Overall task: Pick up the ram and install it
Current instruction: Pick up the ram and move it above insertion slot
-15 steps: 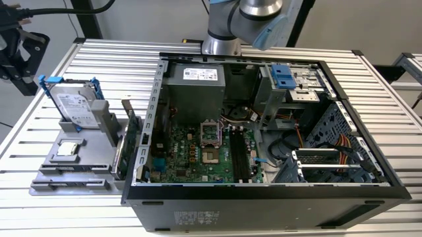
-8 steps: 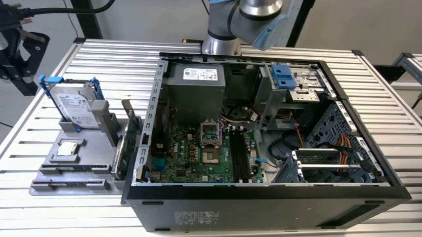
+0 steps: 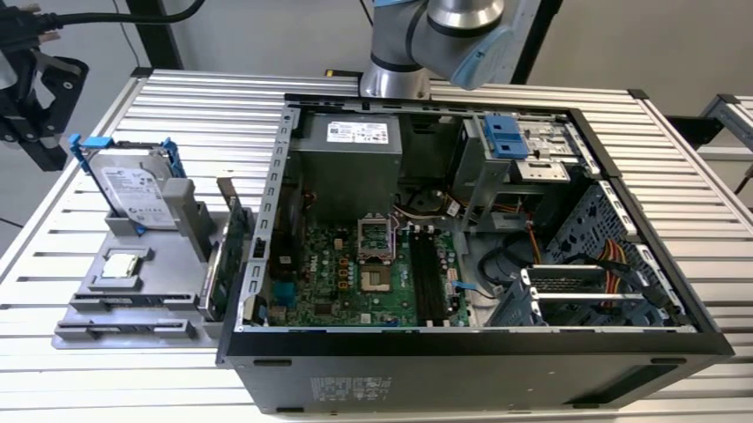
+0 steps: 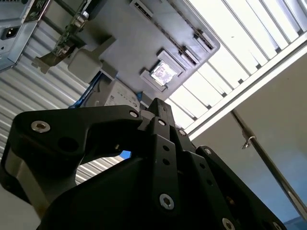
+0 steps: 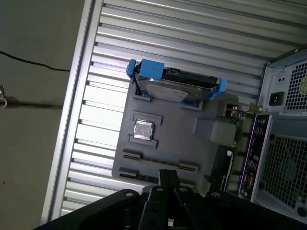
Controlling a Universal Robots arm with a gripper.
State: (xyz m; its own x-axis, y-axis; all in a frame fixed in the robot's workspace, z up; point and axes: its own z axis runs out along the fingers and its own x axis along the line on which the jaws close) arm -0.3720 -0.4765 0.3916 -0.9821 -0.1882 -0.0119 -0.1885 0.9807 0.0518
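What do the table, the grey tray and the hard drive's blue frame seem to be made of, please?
The table looks like aluminium: ribbed, shiny silvery slats. The grey tray is probably matte plastic, given moulded pockets. The blue frame seems smooth plastic, uniformly coloured.

Bright even light, prob. overhead; glare on table slats [image 4: 240,40], second wrist view.

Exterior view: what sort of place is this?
Likely a robot test cell for PC assembly: an open PC case on a slatted metal table, a grey fixture holding a hard drive beside it, and a robot arm beyond it.
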